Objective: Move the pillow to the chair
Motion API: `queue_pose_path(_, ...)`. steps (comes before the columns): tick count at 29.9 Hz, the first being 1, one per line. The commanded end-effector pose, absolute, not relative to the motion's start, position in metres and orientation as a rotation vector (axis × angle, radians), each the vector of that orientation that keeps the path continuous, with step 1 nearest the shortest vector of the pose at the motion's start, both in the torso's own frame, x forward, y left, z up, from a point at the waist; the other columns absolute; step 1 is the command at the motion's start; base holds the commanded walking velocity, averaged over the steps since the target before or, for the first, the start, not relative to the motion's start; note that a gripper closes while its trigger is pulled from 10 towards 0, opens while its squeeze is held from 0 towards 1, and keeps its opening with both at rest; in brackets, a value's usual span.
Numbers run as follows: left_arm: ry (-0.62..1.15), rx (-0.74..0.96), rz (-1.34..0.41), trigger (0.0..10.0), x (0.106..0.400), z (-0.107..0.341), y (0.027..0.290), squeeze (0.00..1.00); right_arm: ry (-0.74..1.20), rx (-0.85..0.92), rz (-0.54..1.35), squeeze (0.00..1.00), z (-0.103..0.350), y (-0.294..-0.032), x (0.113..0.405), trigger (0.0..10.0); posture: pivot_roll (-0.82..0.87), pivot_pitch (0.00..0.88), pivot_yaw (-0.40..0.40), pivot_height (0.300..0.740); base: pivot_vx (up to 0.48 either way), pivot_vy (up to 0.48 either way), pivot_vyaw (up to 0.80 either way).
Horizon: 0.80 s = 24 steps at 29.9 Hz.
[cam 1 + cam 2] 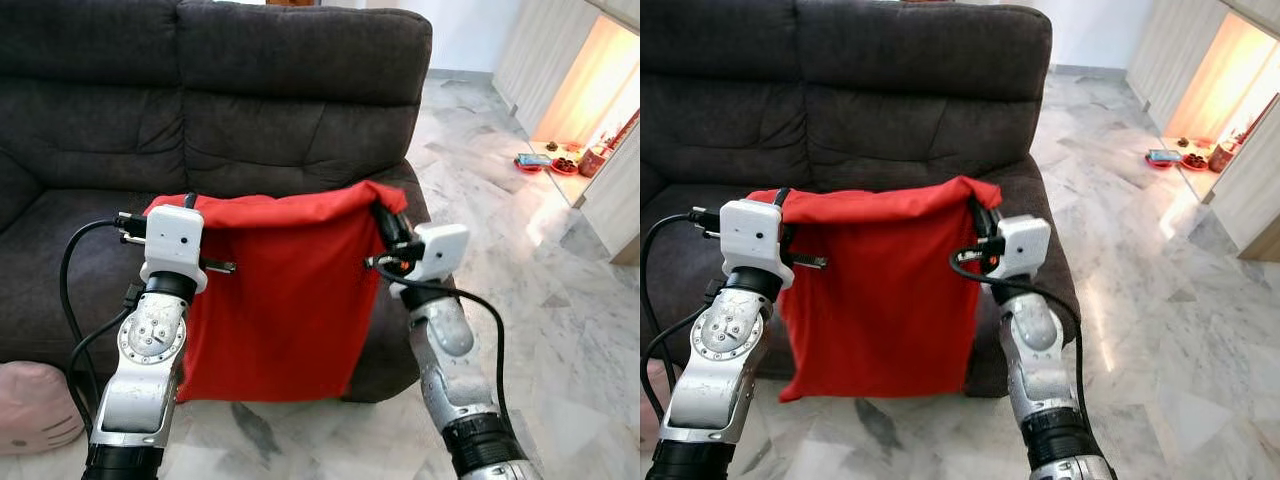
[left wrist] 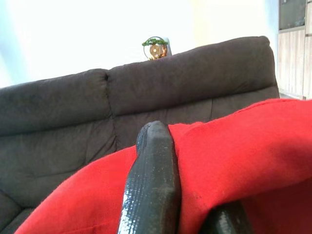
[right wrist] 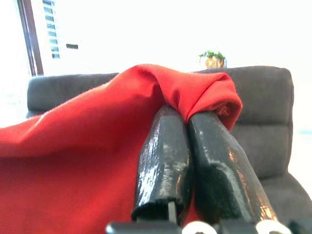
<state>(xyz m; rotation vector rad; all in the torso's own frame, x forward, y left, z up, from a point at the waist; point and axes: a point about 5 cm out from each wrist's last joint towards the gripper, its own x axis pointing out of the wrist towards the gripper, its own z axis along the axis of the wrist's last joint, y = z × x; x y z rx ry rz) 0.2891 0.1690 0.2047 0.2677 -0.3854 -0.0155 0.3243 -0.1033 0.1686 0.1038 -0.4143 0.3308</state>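
Note:
A red pillow (image 1: 285, 300) hangs limp in the air in front of a dark grey sofa (image 1: 250, 110), held by its two top corners. My left gripper (image 1: 165, 208) is shut on the pillow's top left corner; its black fingers (image 2: 153, 185) pinch the red cloth. My right gripper (image 1: 385, 222) is shut on the top right corner, and its fingers (image 3: 168, 161) close together under a fold of the pillow (image 3: 97, 141). The pillow's lower edge hangs just above the floor, in front of the sofa seat.
Marble floor (image 1: 500, 230) stretches to the right of the sofa. A pink soft toy (image 1: 35, 405) lies on the floor at the lower left. Red dishes (image 1: 550, 162) sit in a lit low niche at the far right. A small plant (image 2: 156, 48) stands behind the sofa back.

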Motion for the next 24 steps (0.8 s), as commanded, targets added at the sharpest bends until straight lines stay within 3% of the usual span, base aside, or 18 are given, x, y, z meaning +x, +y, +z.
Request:
queue_pose_path(1,-0.544,0.268,-0.008,10.0,0.284,0.24,0.162,0.0,-0.495,0.113,0.318,0.0,0.19,-0.107,0.325,10.0,0.17,0.002,-0.055,0.74,0.0,0.0,0.0)
queue_pose_path(24,-0.567,0.274,-0.009,10.0,0.284,0.249,0.162,0.0,-0.507,0.125,0.33,0.0,0.201,-0.104,0.323,10.0,0.17,0.002,-0.053,0.74,0.259,0.0,0.0)
